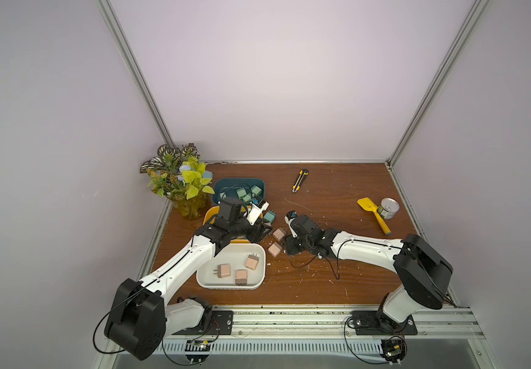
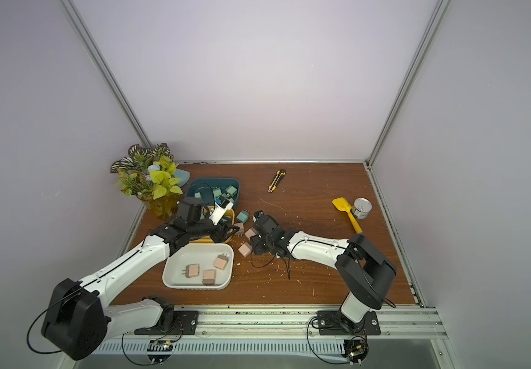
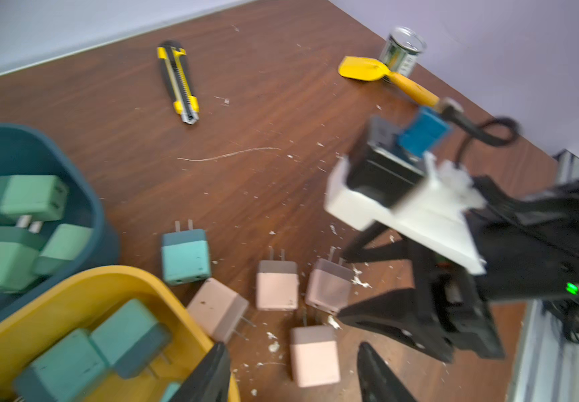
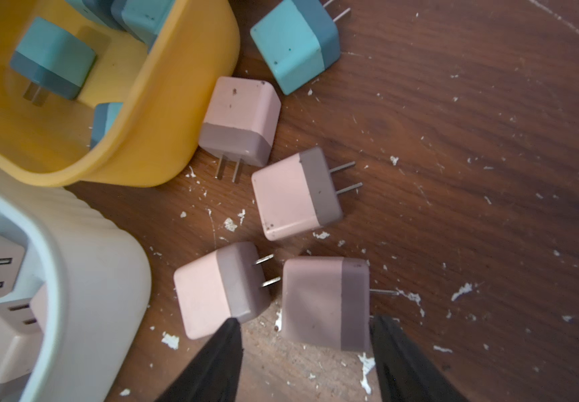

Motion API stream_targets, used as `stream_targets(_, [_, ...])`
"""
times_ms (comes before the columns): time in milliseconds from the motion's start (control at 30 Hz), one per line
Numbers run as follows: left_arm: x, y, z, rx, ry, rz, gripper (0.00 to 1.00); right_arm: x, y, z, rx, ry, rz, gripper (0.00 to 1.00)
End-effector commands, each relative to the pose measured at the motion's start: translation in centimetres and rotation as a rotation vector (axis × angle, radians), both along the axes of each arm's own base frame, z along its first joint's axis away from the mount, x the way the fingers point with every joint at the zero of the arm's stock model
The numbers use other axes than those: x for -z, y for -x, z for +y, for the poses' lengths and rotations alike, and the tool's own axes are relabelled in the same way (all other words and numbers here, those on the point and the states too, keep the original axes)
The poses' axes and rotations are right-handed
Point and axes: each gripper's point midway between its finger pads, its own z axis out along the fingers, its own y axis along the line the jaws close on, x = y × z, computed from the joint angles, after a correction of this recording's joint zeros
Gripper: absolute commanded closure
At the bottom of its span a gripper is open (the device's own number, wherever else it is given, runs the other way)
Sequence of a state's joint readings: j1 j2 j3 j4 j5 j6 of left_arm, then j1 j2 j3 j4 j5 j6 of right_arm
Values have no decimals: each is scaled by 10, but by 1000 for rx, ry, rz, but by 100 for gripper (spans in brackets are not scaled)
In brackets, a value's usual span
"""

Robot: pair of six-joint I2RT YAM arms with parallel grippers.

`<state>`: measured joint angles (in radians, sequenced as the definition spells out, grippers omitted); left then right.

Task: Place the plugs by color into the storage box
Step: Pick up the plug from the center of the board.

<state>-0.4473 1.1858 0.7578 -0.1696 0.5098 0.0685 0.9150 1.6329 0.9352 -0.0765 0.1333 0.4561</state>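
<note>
Three storage boxes stand at the left in both top views: a teal one with green plugs, a yellow one with teal-blue plugs, a white one with three pink plugs. Several pink plugs lie loose beside the boxes, and one teal-blue plug lies next to them. My left gripper is open, high over a pink plug, with gaps on both sides. My right gripper is open astride another pink plug. One of its fingertips is near a neighbouring pink plug.
A yellow-black utility knife lies at the back. A yellow trowel and a tin can sit at the right. A potted plant fills the back left corner. White crumbs are scattered over the wooden table.
</note>
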Motion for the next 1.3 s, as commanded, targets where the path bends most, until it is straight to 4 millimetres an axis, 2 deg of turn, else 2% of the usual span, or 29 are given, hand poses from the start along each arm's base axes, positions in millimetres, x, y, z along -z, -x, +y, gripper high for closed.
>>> stream_targets(0, [12, 22, 5, 12, -39, 25, 40, -8, -9, 2, 0, 22, -42, 35])
stream_targets(267, [29, 45, 17, -15, -24, 61, 41, 5, -11, 0, -5, 54, -31, 33])
stream_targets(533, [36, 44, 10, 13, -23, 84, 41, 23, -12, 1, -7, 91, -9, 39])
stream_targets(700, [42, 42, 10, 8, -39, 119, 41, 24, -13, 2, -2, 89, -5, 45])
stream_targets(1033, [40, 39, 13, -21, -46, 111, 41, -1, -13, -2, 14, 47, -48, 51])
stream_targets(1167, [27, 34, 14, -66, -17, 112, 43, -17, -11, 0, 3, 19, -60, 53])
stream_targets(1267, [21, 30, 24, -161, -24, 128, 43, -30, -7, 4, -23, -14, -70, 54])
